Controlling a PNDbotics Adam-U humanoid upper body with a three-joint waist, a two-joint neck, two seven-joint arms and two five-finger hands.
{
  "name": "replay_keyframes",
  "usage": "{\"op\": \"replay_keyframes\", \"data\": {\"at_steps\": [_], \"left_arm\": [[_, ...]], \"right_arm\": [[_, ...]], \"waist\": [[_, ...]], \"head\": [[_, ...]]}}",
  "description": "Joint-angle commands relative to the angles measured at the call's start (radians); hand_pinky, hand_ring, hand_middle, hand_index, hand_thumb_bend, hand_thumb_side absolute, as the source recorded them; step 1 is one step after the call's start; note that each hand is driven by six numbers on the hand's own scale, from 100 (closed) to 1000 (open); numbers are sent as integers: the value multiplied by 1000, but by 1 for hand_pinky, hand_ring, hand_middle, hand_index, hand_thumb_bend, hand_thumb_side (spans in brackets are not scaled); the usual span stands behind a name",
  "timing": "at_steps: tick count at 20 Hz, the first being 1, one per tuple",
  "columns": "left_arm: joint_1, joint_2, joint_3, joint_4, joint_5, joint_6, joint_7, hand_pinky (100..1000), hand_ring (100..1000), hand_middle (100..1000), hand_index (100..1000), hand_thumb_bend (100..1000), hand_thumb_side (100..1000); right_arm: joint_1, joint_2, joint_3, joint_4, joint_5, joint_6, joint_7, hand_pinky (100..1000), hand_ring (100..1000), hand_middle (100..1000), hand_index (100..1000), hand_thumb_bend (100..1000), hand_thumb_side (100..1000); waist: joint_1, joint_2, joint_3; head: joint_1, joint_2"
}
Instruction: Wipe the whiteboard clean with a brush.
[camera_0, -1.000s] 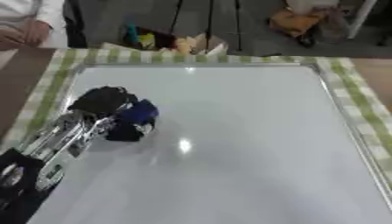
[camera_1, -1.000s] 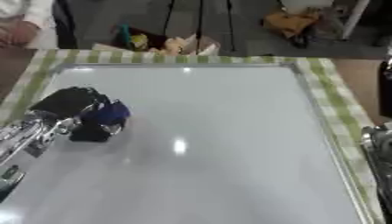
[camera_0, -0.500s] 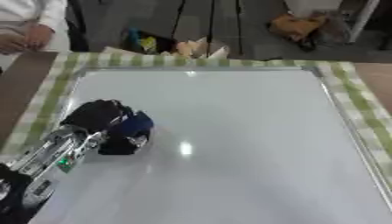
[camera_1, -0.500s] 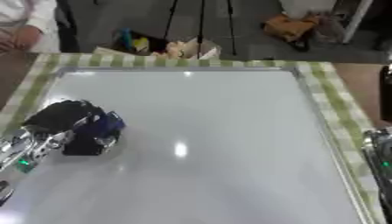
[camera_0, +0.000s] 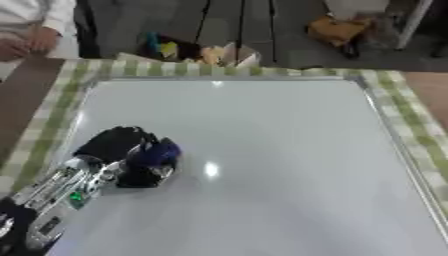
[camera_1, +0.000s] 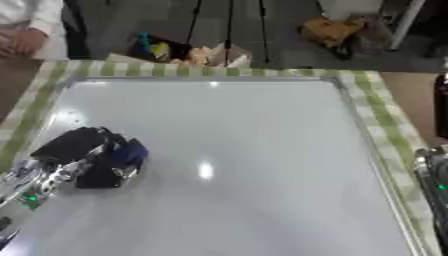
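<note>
Left eye view: the left hand sits at about eight o'clock on the whiteboard, its fingers curled round a dark blue brush pressed to the surface; over the last second the hand and brush have drawn back toward the near-left, though the whole picture has shifted too, so part of that is the head tilting; the board shows no marks I can make out, only a glare spot near centre; the green checked cloth frames it from ten through three o'clock.

Right eye view: the same hand and brush lie nearer nine o'clock; at four o'clock, off the board's edge, part of the right arm shows, but whether its hand is wide or closed I cannot tell.

Judgement: the wiping stroke has swept the left side, and with the surface looking clean the task seems close to finished.
</note>
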Motion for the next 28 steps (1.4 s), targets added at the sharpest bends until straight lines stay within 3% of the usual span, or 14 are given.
{"op": "replay_keyframes", "data": {"at_steps": [1, 9, 10, 11, 13, 15, 16, 18, 23, 28], "left_arm": [[-4, 22, -8, 7, 2, -5, 2, 258, 436, 467, 774, 100, 867], [3, 18, -7, 15, 1, -5, 0, 261, 439, 470, 774, 100, 871], [5, 17, -9, 17, 1, -9, -5, 320, 527, 567, 816, 102, 956], [7, 16, -11, 18, 2, -16, -14, 410, 642, 674, 861, 179, 1000], [8, 16, -15, 19, -1, -41, -41, 611, 806, 806, 929, 289, 1000], [5, 16, -13, 17, -9, -63, -62, 687, 868, 852, 965, 361, 1000], [5, 16, -11, 15, -14, -70, -67, 807, 960, 932, 1000, 444, 1000], [3, 17, -5, 5, -27, -74, -64, 890, 1000, 1000, 1000, 529, 1000], [3, 28, 15, -49, -79, -71, -15, 884, 998, 995, 1000, 601, 1000], [4, 31, 54, -111, -108, -43, 6, 864, 969, 951, 1000, 575, 1000]], "right_arm": [[-17, -23, -8, -13, -5, -2, 1, 813, 838, 771, 823, 100, 955], [-17, -23, -8, -13, -4, -3, -1, 814, 838, 771, 823, 100, 954], [-17, -23, -9, -13, -4, -2, -1, 814, 838, 770, 822, 100, 955], [-17, -23, -9, -13, -4, -2, -1, 814, 838, 770, 822, 100, 955], [-16, -23, -9, -13, -4, -2, -2, 813, 838, 770, 822, 100, 954], [-15, -23, -9, -13, -3, -1, -3, 813, 838, 769, 822, 100, 954], [-14, -23, -9, -13, -3, -1, -3, 813, 838, 769, 822, 100, 954], [-13, -23, -9, -13, -3, 0, -3, 813, 837, 769, 821, 100, 953], [-9, -24, -8, -13, -4, 1, -5, 813, 837, 768, 821, 100, 953], [-7, -26, -8, -13, -4, 1, -5, 813, 837, 768, 821, 100, 952]], "waist": [[2, -20, -1], [4, -19, -1], [4, -18, -1], [4, -18, -1], [4, -19, -2], [4, -20, -2], [4, -20, -1], [3, -21, -1], [5, -23, 2], [5, -24, 5]], "head": [[3, 25], [8, 22], [9, 19], [9, 17], [10, 15], [11, 13], [11, 13], [11, 12], [10, 9], [7, 11]]}}
